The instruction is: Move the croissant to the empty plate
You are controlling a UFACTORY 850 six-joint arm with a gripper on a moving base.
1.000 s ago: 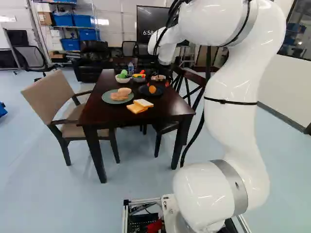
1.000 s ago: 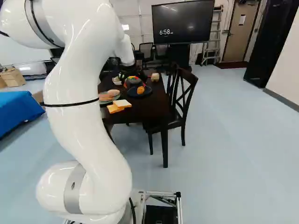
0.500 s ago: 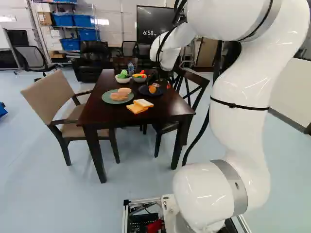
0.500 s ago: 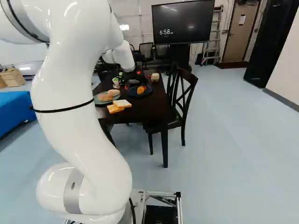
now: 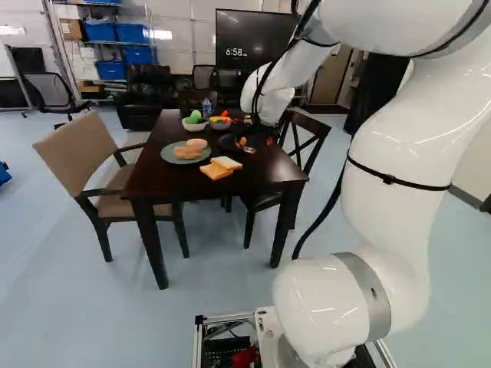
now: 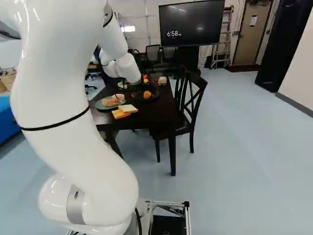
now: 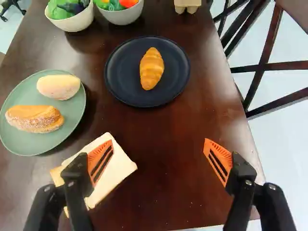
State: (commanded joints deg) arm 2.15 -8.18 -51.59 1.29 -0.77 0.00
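You have one rectangular table [image 5: 157,180] of dark, glossy wood, with straight edges and squared corners. Two chairs stand by its sides: one armchair [image 5: 77,153] in beige upholstery with dark wooden arms and one cross-backed wooden chair [image 6: 193,105]. Your gripper [image 5: 259,146] stands wide, two black fingers with slotted orange pads [image 7: 101,162] well apart, dark wood showing between them. One pad overlaps the bread in the wrist view; the other is near the table edge on the cross-backed chair's side.

You see two round plates: a smooth, dark blue plate [image 7: 120,91] ahead of the gripper, and a matte green plate [image 7: 74,115] off to one side. A strip of wood separates their rims. Beyond them sit two pale, round-walled bowls, a bowl of leafy green pieces [image 7: 77,21] and a bowl of green and orange pieces [image 7: 126,17]. Two flat, square-cut bread slices [image 7: 115,173] overlap near the green plate. That plate holds two rolls, one smooth oval roll [image 7: 58,86] and one longer seeded roll [image 7: 33,119]. Your single croissant [image 7: 151,70], golden and ridged, lies on the dark blue plate, inside its rim.
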